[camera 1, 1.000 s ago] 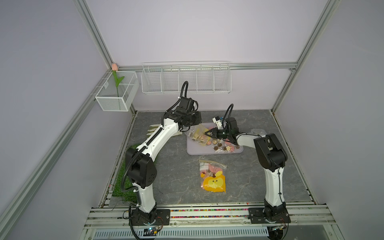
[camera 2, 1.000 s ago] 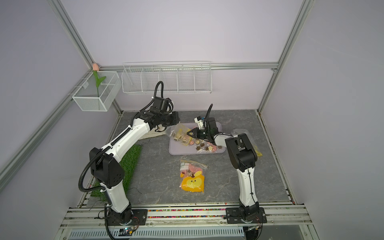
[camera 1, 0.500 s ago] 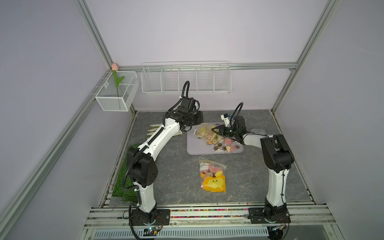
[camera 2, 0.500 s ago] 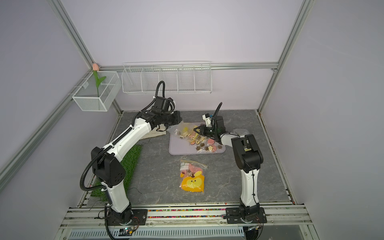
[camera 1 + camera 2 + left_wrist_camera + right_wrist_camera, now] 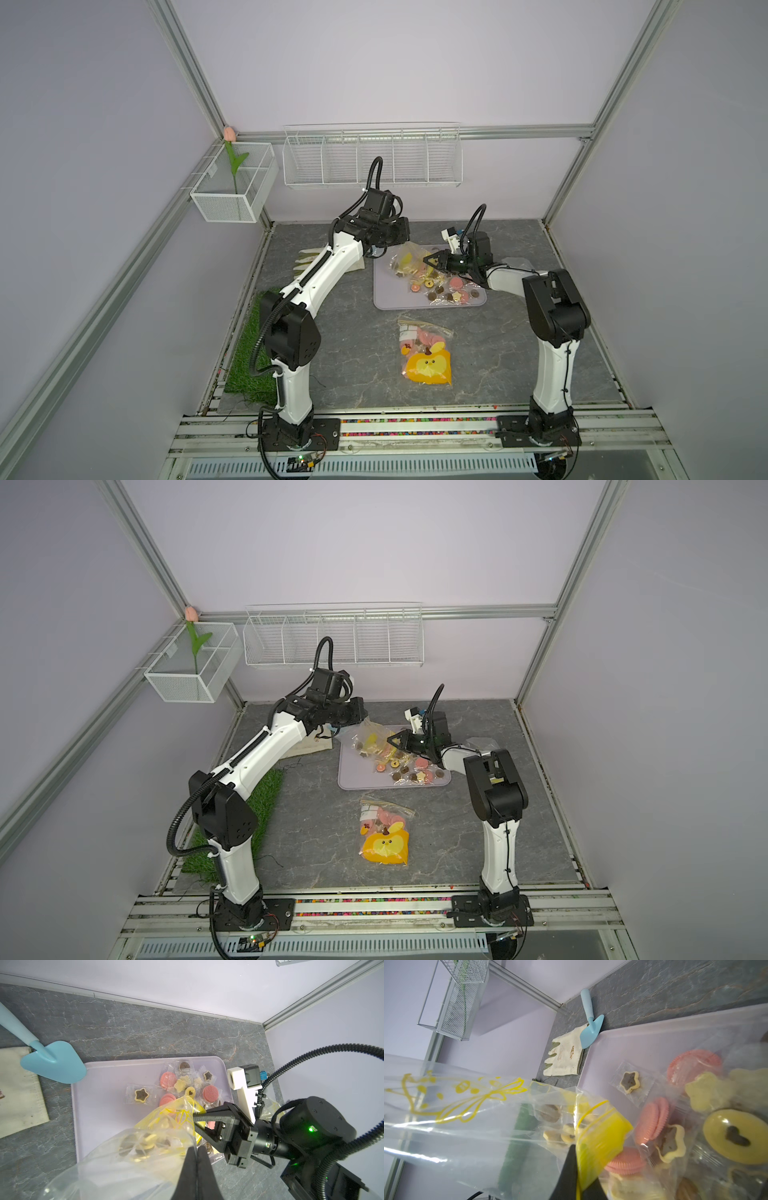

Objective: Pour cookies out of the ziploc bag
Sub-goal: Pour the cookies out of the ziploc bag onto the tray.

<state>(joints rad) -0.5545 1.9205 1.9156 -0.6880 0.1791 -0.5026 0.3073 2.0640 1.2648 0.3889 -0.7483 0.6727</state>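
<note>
A clear ziploc bag (image 5: 405, 261) (image 5: 369, 742) with yellow print hangs tilted over the lavender tray (image 5: 388, 300) (image 5: 353, 778), stretched between both grippers. My left gripper (image 5: 196, 1150) is shut on the bag's clear edge (image 5: 145, 1159), and several cookies still show inside it. My right gripper (image 5: 577, 1159) (image 5: 428, 261) is shut on the yellow zip edge (image 5: 600, 1136). Wrapped cookies (image 5: 168, 1082) (image 5: 654, 1118) (image 5: 451, 287), pink discs, cream stars and dark pieces, lie spilled on the tray under the bag's mouth.
A second bag with a yellow-orange face piece (image 5: 426, 361) lies on the floor in front of the tray. A blue trowel (image 5: 54, 1064) and a cream glove (image 5: 564, 1059) lie left of the tray. A grass mat (image 5: 249, 357) sits near the left arm's base. Wire baskets (image 5: 370, 160) hang on the back wall.
My right arm's wrist and elbow have shifted slightly to the right. The bag stays stretched between both grippers over the tray, and neither grip has changed.
</note>
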